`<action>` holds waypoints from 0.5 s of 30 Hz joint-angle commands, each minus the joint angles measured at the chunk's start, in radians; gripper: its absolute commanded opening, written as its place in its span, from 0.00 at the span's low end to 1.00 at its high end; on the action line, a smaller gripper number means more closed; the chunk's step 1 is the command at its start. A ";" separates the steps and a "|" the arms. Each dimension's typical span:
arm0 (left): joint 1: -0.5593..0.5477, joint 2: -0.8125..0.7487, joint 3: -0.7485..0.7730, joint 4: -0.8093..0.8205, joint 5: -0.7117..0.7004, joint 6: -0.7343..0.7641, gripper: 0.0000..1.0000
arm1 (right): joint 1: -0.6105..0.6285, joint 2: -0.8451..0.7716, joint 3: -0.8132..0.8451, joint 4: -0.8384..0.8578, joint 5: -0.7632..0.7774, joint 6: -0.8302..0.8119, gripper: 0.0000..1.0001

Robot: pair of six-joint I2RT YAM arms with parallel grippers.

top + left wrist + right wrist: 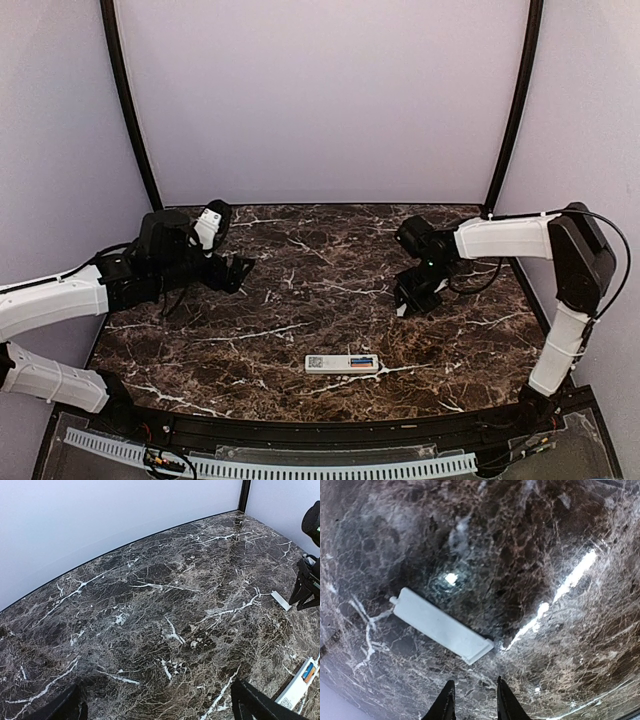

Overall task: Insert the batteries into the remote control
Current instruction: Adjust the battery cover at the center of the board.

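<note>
The white remote control (pixel 341 364) lies back up near the table's front middle, with a code sticker at its left end. The blue and orange batteries (pixel 363 361) show side by side in its open compartment, and also in the left wrist view (pixel 309 672). The pale-grey cover (pixel 442 625) lies flat on the marble just ahead of my right gripper (pixel 474 692), whose fingers stand a little apart and hold nothing. My left gripper (pixel 157 711) is wide open and empty, hovering over bare marble at the left (pixel 243 270).
The dark marble table (pixel 300 300) has pale walls behind and at the sides, with black corner posts. My right gripper (pixel 306 586) and the cover (pixel 281 600) show at the right edge of the left wrist view.
</note>
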 commanded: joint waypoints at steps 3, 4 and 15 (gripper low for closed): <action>0.001 -0.004 -0.017 0.012 0.020 -0.011 0.99 | 0.004 0.062 0.043 -0.053 0.077 -0.024 0.27; 0.001 -0.003 -0.017 0.012 0.021 -0.012 0.99 | 0.004 0.072 0.051 -0.060 0.081 -0.037 0.27; 0.001 0.004 -0.010 0.002 0.027 -0.008 0.99 | -0.005 0.104 0.036 -0.052 0.125 -0.053 0.21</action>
